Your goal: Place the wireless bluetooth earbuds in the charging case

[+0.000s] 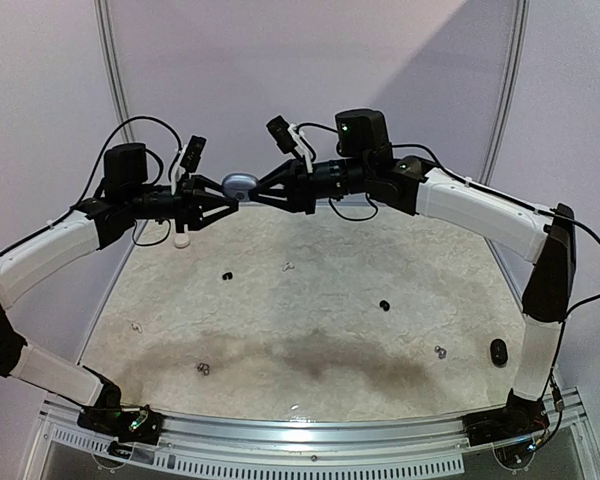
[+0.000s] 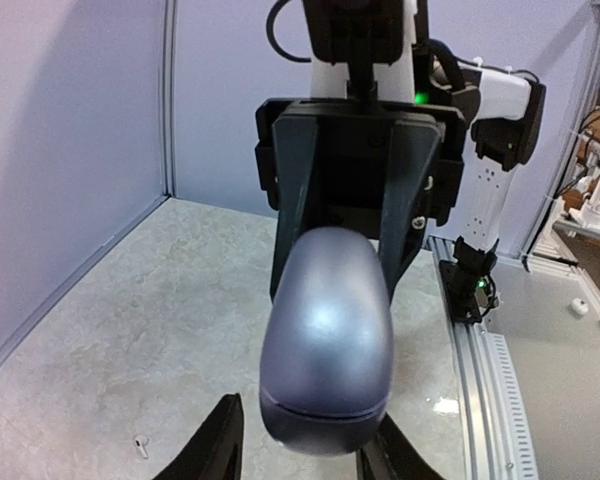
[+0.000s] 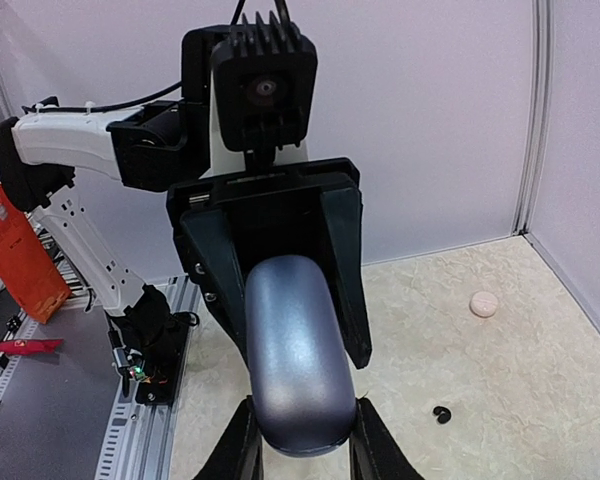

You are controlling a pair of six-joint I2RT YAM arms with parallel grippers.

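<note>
Bright even light; soft shadow across table (image 1: 330, 260); glare on case (image 2: 325, 330).

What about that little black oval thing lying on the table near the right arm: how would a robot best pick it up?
Probably from straight above, with the fingers closing across the narrow middle of the black oval object. It lies flat on the table with nothing close beside it, and its two long sides offer the steadiest opposing faces.

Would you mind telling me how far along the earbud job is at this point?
Done: nothing looks seated yet; the earbuds lie scattered loose on the table. In hand: the right gripper clamps the grey case in mid-air, its lid apparently shut; the left gripper flanks the other end, though I cannot tell whether it grips. Left: open the case, then pick up and seat the buds.
</note>
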